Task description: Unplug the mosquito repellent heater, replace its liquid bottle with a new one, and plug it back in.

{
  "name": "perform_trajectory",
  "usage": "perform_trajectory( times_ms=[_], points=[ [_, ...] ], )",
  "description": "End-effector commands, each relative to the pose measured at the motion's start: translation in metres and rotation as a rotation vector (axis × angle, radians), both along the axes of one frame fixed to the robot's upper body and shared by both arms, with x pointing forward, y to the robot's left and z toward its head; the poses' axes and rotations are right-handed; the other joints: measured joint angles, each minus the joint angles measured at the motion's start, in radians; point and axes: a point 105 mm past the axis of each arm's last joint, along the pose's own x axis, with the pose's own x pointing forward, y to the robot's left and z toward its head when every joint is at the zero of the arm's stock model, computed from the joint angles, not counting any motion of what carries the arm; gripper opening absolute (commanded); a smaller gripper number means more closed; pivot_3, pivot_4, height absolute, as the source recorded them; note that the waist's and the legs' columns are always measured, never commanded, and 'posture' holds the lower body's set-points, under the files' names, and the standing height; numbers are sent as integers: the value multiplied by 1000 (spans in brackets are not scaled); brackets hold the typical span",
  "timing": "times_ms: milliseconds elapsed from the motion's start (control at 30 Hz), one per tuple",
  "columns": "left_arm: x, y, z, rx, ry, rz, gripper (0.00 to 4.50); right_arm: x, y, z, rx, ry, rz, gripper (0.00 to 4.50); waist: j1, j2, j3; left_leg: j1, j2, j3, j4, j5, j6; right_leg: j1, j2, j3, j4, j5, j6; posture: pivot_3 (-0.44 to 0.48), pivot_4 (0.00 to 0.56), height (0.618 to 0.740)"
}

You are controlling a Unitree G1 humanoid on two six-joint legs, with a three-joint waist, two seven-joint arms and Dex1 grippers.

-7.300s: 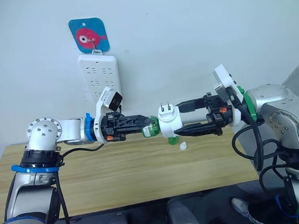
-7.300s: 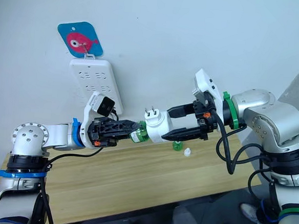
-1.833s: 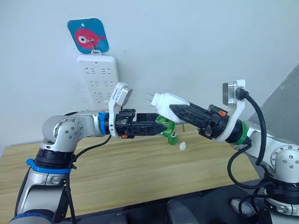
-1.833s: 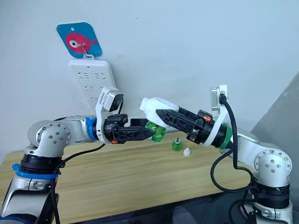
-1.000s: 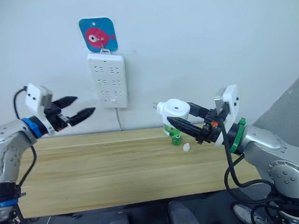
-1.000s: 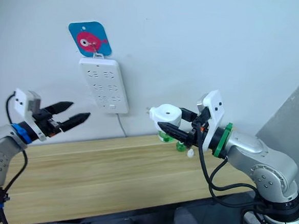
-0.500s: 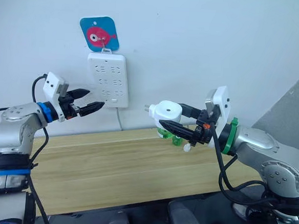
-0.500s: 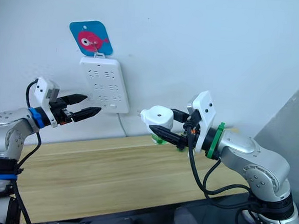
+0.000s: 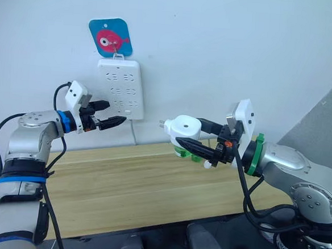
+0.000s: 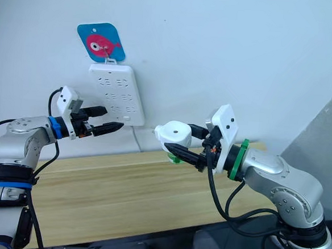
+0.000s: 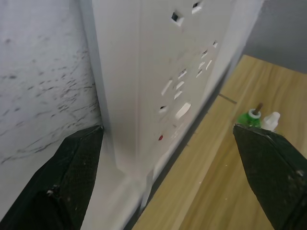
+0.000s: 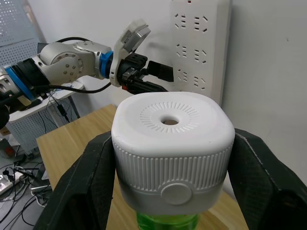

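We see the right pincer (image 9: 194,141) clamped on the mosquito repellent heater (image 9: 186,127), one black finger on each side of its ribbed white body; the heater hangs in the air above the wooden bench (image 9: 150,186), vent hole facing up and its two metal prongs (image 9: 162,123) pointing toward the wall; a green liquid bottle (image 12: 167,223) sits in its underside, showing just below the white shell between the fingers.

We find the left pincer (image 9: 112,121) raised at the level of the power strip (image 9: 120,89), its two black fingers apart with nothing between them; in the left wrist view those fingers (image 11: 67,177) stand on either side of the strip's lower end, and we cannot tell whether they touch it; the strip hangs on the pale wall from a hook under a blue card (image 9: 110,37) with a pink fish, and a white cord (image 9: 132,134) drops from its bottom toward the bench.

On the bench near the wall, behind the right pincer, we see a small green bottle (image 11: 250,116) and a small white cap (image 11: 271,120) just beside each other; the heater is well apart from the strip, out to the strip's right.
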Motion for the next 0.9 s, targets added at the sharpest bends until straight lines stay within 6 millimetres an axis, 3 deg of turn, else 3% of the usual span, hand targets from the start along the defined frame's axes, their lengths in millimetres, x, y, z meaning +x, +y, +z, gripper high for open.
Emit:
perform_trajectory(
  times_ms=[33, 300, 400, 700, 900],
  points=[
    [0, -5, 13, 2, -12, -55, 4500, -7, 0, 12, 18, -64, 9, 2908, -2, 0, 0, 0, 0, 0, 0, 0, 0, 0, 0, 0, 0, 0, 0, -282, 139, 734],
    [-10, -15, 20, -42, 54, -160, 4500, -9, 1, 9, 19, -55, 11, 2908, -17, 0, 0, 0, 0, 0, -1, 0, 0, 0, 0, 0, -1, 0, 0, -287, 137, 734],
    [-8, -14, 24, -53, 43, -146, 3894, -9, 2, 9, 19, -56, 14, 2908, -16, 0, 0, 0, 0, 0, 0, 0, 0, 0, 0, 0, -1, 0, 0, -286, 135, 734],
    [-9, -16, 24, -71, 31, -127, 1286, 4, 20, 6, -13, -83, -13, 2908, -19, 0, 0, 0, 0, 0, 0, 0, 0, 0, 0, 0, -1, 0, 0, -282, 132, 734],
    [-12, -26, 27, -89, 0, -116, 1285, 31, 43, 2, -35, -54, -140, 2908, -19, 0, 0, -1, 0, -1, 0, 0, 0, -1, 0, 0, -1, 0, 0, -281, 132, 734]
  ],
)
